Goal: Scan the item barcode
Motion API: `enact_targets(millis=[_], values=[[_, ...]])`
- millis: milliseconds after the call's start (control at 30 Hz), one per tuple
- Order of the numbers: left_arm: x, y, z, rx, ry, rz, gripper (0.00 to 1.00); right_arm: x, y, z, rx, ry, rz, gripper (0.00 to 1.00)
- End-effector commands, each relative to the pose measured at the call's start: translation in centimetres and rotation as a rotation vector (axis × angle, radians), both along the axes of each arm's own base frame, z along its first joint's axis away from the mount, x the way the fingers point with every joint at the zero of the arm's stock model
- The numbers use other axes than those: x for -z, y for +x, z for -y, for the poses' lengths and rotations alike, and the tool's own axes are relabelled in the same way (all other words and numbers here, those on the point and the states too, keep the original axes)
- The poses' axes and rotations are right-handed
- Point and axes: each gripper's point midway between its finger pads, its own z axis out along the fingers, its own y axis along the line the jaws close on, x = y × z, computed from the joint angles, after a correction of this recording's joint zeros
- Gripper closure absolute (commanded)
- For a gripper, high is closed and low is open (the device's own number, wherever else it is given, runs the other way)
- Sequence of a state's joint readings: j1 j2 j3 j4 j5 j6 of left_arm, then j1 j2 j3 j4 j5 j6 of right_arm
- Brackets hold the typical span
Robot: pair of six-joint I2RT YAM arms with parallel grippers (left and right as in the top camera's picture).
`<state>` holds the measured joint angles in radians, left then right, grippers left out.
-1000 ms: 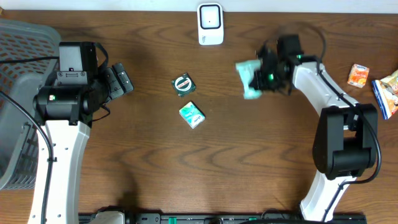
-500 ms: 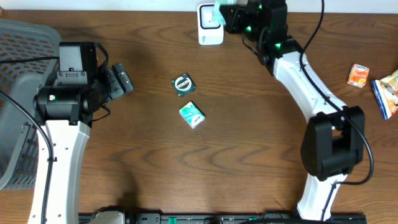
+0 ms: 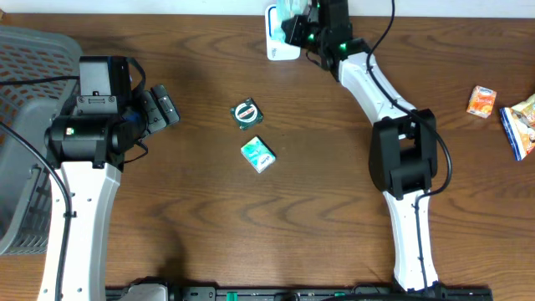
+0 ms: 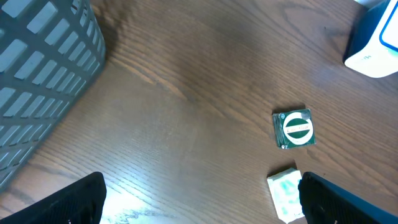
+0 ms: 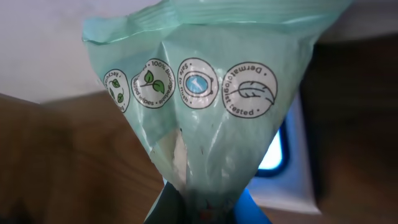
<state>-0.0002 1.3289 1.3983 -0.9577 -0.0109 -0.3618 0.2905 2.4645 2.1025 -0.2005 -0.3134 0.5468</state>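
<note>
- Overhead: the right gripper is stretched to the far edge of the table. Its jaws are pinched together on a mint-green packet.
- Overhead: the packet hangs directly over the top of the white scanner and covers part of it.
- Overhead: the left gripper sits well apart from all this, on the left beside the grey basket. Its jaws are spread wide and hold nothing.
- Overhead: near the middle of the table lie a square green packet with a round label and, just below it, a small green-and-white box. An orange pack and a snack bag lie at the right edge.
- Left wrist: the two dark fingertips stand far apart in the bottom corners, with bare wood between them. The basket wall fills the upper left. The square packet and the small box lie ahead to the right, and a corner of the scanner shows at the top right.
- Right wrist: the mint-green packet fills the frame, gathered to a narrow point where the jaws clamp it at the bottom. A row of round printed badges runs across it. Behind its right side is the scanner's white body with a blue-lit window.
</note>
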Motion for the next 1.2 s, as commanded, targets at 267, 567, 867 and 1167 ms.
enact_targets(millis=[267, 567, 867, 1167], values=[[0.0, 0.0, -0.4, -0.009, 0.017, -0.002, 0.02, -2.9, 0.5, 2.0, -0.009, -0.116, 0.07, 0.99], [0.0, 0.0, -0.4, -0.009, 0.017, -0.002, 0.02, -7.0, -1.5, 18.5, 0.267, -0.44, -0.037, 0.99], [0.0, 0.0, -0.4, -0.009, 0.017, -0.002, 0.02, -2.0, -11.6, 37.8, 0.41, -0.832, -0.492, 0.99], [0.0, 0.0, -0.4, -0.009, 0.017, -0.002, 0.02, 2.4, -15.5, 43.0, 0.407, -0.662, -0.639, 0.54]])
